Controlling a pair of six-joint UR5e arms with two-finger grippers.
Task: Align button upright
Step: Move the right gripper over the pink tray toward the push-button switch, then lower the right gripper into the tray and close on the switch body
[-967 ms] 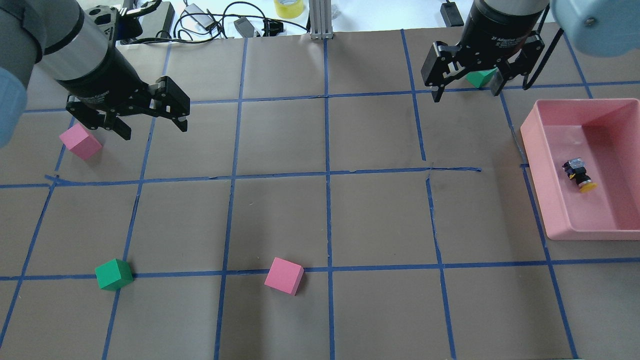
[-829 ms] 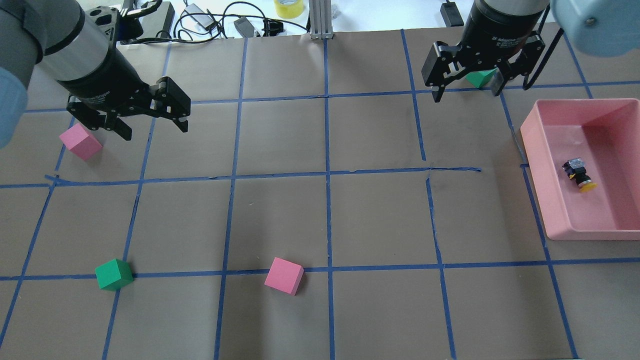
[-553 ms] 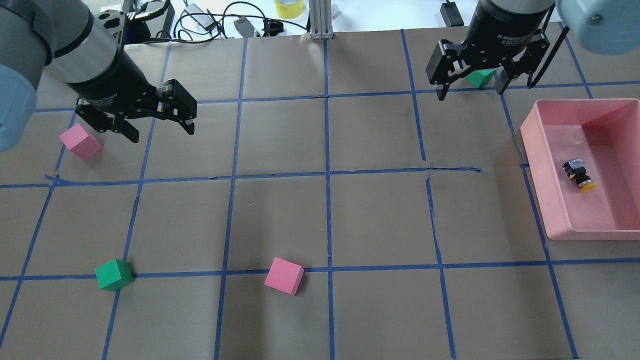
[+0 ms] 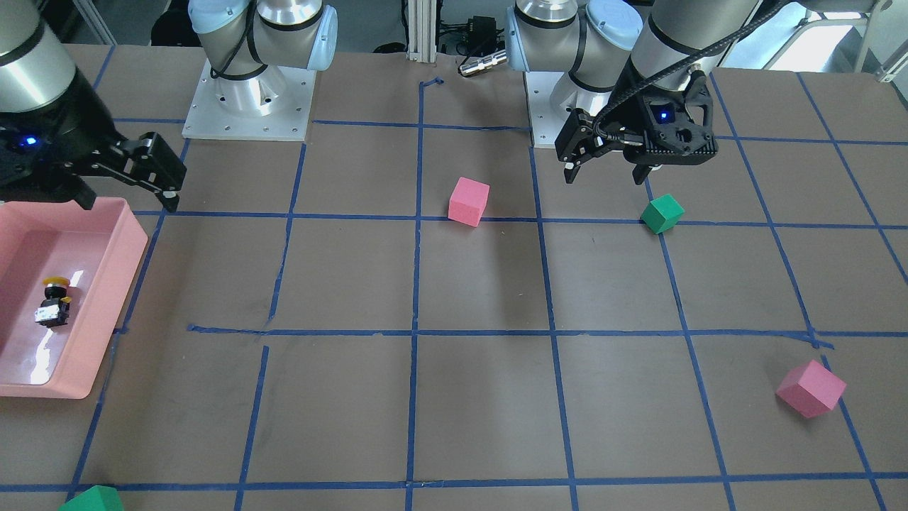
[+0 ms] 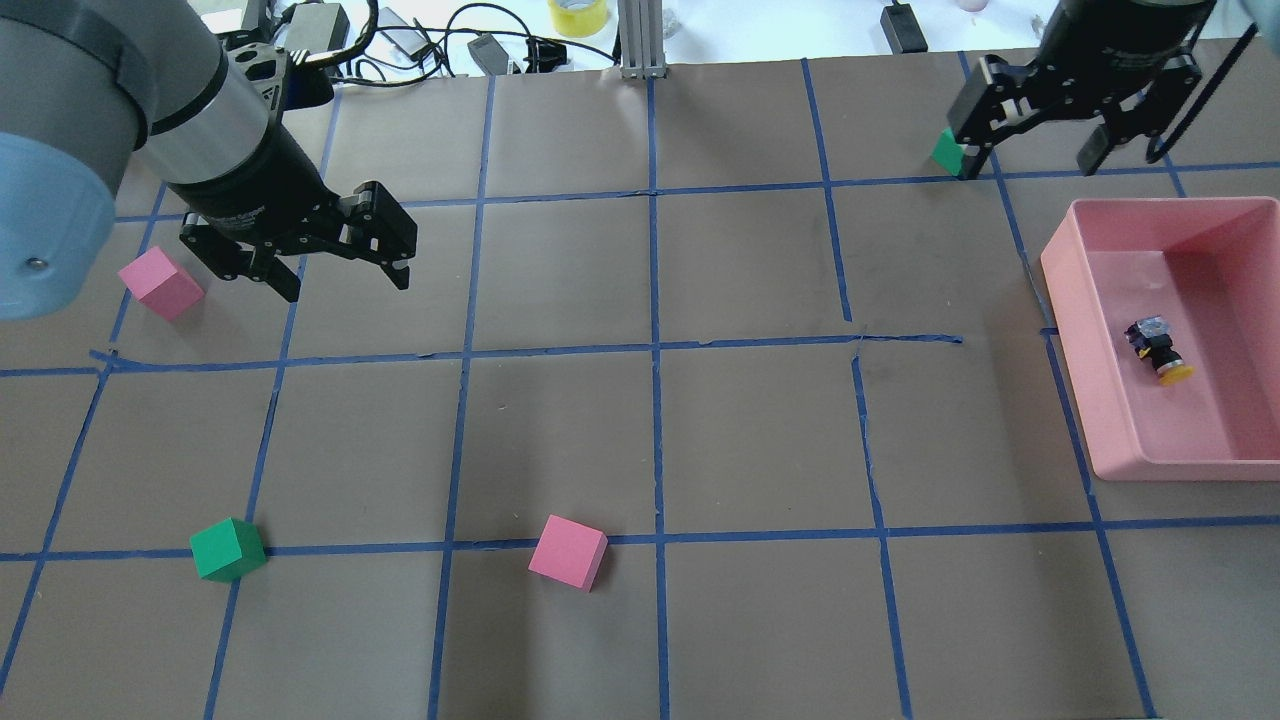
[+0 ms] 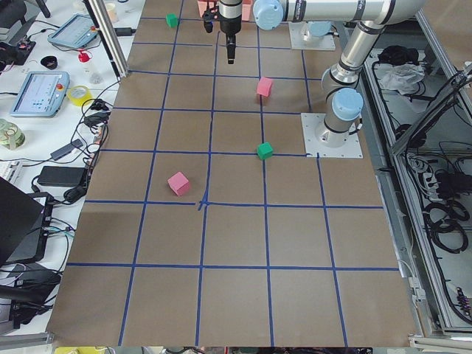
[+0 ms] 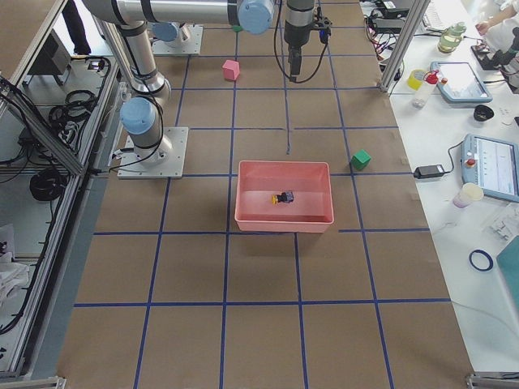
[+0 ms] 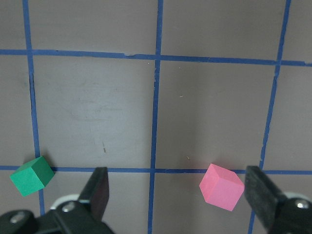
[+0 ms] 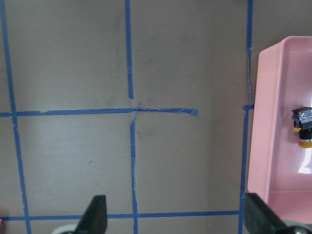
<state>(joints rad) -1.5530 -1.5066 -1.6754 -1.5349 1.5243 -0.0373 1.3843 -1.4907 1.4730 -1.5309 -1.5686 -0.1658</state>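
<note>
The button (image 5: 1158,350) lies on its side in the pink tray (image 5: 1072,330) at the table's right, its yellow cap toward the tray's near wall. It also shows in the front view (image 4: 53,301) and at the right edge of the right wrist view (image 9: 304,126). My right gripper (image 5: 1027,168) is open and empty, above the table beyond the tray's far left corner, apart from the button. My left gripper (image 5: 345,288) is open and empty over the table's left part, far from the tray.
A pink cube (image 5: 160,283) sits left of the left gripper. A green cube (image 5: 227,548) and a pink cube (image 5: 568,551) sit near the front. Another green cube (image 5: 945,150) lies by the right gripper's left finger. Cables and tape lie along the far edge.
The right gripper has moved right and toward the far edge, its left finger now covering part of the green cube. The left gripper has shifted right and slightly nearer. Both stay open. The button has not moved.
</note>
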